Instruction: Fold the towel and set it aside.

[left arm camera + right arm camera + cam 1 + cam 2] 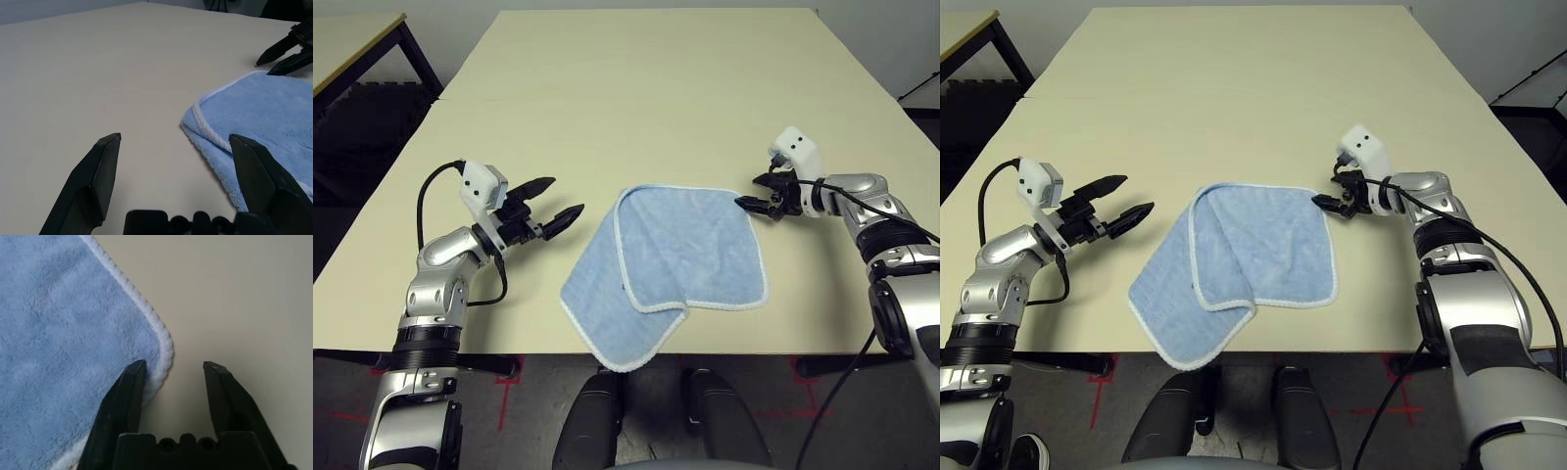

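You have the towel (pixel 675 269) lying near the front edge of the desk (pixel 646 88), between the two arms, with its near corner drooping just over that edge. It is a soft, fuzzy light blue terry cloth trimmed with a thin, corded white hem, and it sits folded over itself: an upper layer with rounded corners covers the right and far part, while a lower layer pokes out to the left and toward you as a blunt point. The desk is a smooth, matte, pale cream surface with a straight edge. Your right gripper (pixel 751 205) is at the towel's far right corner, angled down; in the right wrist view its black, tapering, wedge-shaped jaws stand partly apart, one fingertip (pixel 131 382) resting on the pile just inside the hem and the other over bare desk beyond the rounded corner, so the corner lies between them but is not pinched. Your left gripper (pixel 560 204) hovers to the left of the towel, apart from it, pointing level toward the cloth with its pointed black jaws spread wide and holding nothing. A second desk (pixel 352 44) with a dark frame stands at far left.
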Motion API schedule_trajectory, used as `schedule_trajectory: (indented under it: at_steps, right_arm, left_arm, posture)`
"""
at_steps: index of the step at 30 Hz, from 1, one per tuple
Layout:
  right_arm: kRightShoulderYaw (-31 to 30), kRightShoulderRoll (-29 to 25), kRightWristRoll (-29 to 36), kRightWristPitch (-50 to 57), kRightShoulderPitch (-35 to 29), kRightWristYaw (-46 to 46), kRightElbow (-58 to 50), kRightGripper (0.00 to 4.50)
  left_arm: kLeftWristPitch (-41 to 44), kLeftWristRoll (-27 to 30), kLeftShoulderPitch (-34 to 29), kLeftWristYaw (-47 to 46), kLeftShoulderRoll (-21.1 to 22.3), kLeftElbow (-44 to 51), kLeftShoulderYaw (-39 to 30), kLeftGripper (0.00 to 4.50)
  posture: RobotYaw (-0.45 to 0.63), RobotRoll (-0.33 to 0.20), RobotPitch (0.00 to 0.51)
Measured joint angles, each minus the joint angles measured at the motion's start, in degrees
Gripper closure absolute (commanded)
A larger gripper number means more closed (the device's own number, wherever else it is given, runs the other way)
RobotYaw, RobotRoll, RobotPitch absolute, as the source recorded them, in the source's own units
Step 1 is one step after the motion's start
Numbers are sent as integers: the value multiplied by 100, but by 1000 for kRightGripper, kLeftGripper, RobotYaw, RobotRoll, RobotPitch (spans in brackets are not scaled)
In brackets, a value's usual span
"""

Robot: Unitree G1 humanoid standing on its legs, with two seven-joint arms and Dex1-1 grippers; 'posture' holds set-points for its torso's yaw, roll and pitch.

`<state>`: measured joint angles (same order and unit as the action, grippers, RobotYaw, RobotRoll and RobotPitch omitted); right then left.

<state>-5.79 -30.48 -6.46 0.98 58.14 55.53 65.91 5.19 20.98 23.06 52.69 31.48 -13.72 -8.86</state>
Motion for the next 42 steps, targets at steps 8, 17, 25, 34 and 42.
schedule_trajectory:
  at_steps: [8,17,25,34,42]
  right_arm:
    - [-38,42,-108,-10,75,14,0,4473]
    - [536,132,423,-708,132,-66,-12,4473]
    - [1432,404,1412,-1455,286,-54,-238,4473]
    - [1558,455,1659,-2190,285,122,-305,4473]
    - [1512,506,1544,-3140,505,-17,-317,4473]
  left_arm:
    - [0,-1,-4,-25,-5,1,1,0]
    - [-1,-2,-7,-31,-13,1,36,0]
    - [-2,-37,2,-31,-118,-4,115,0]
    - [7,-52,21,-59,-201,0,140,0]
    - [432,167,1,-116,-288,411,139,0]
  posture:
    - [70,0,150]
    - [57,0,149]
    - [49,0,148]
    - [52,0,144]
    - [43,0,147]
